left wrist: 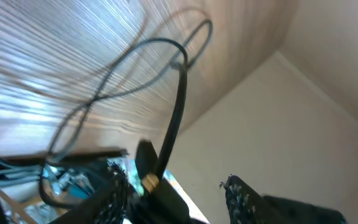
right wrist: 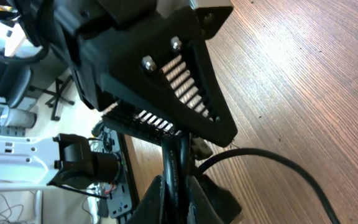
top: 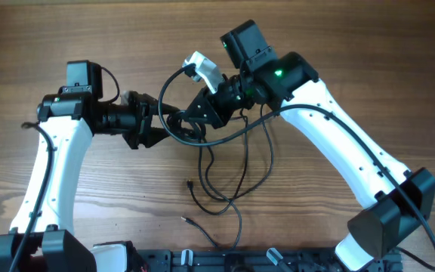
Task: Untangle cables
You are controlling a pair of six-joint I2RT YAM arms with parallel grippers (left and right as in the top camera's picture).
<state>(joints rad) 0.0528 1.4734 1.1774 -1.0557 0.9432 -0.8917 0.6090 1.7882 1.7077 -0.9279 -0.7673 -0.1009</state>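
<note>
The black cables (top: 225, 177) hang in long tangled loops from between the two grippers down toward the table's front. Two small plug ends (top: 189, 182) lie on the wood. My right gripper (top: 195, 119) is shut on a cable strand (right wrist: 178, 163), which runs straight up between its fingers (right wrist: 179, 185). My left gripper (top: 161, 123) faces it closely from the left. In the left wrist view its fingers (left wrist: 174, 179) stand partly open, with a cable (left wrist: 174, 118) and a gold-tipped plug (left wrist: 148, 182) near the left finger. A looped strand (left wrist: 104, 93) lies beyond on the table.
The table is bare wood (top: 338, 53). A white piece (top: 202, 68) sits on the right wrist with a thicker black wire. The arm bases and a black rail (top: 225, 261) line the front edge. The left gripper's housing (right wrist: 160, 68) fills the right wrist view.
</note>
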